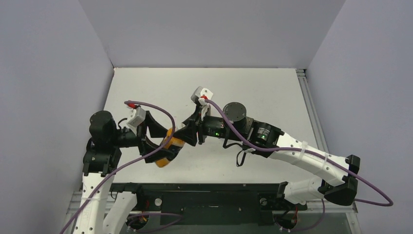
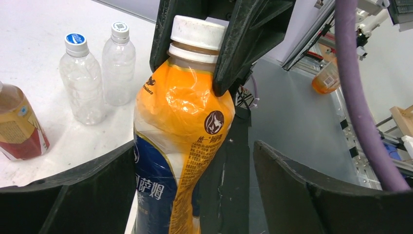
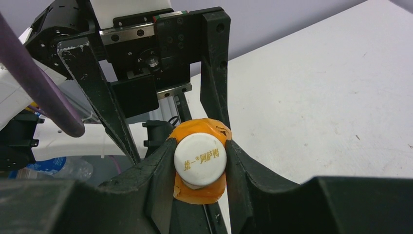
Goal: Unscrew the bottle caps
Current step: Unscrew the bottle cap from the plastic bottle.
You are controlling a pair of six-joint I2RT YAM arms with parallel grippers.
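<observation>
An orange bottle [image 2: 180,122] with a dark blue label hangs above the table between both arms [image 1: 168,148]. Its white bottle cap [image 3: 199,158] sits squeezed between the fingers of my right gripper [image 3: 199,161], which is shut on it [image 1: 187,132]. My left gripper [image 2: 194,146] stands open around the bottle's body: the left finger [image 2: 73,195] touches the label, while the right finger [image 2: 311,195] stays apart from it. Two clear bottles stand on the table, one with a blue cap [image 2: 75,39], one with a white cap [image 2: 120,28]. A reddish-brown bottle [image 2: 19,124] stands further left.
Grey walls enclose the white table [image 1: 272,97] at left, back and right. Purple cables [image 1: 156,109] loop over both wrists. A black rail [image 1: 195,187] runs along the near edge. Off the table, an orange container [image 2: 326,78] shows in the background.
</observation>
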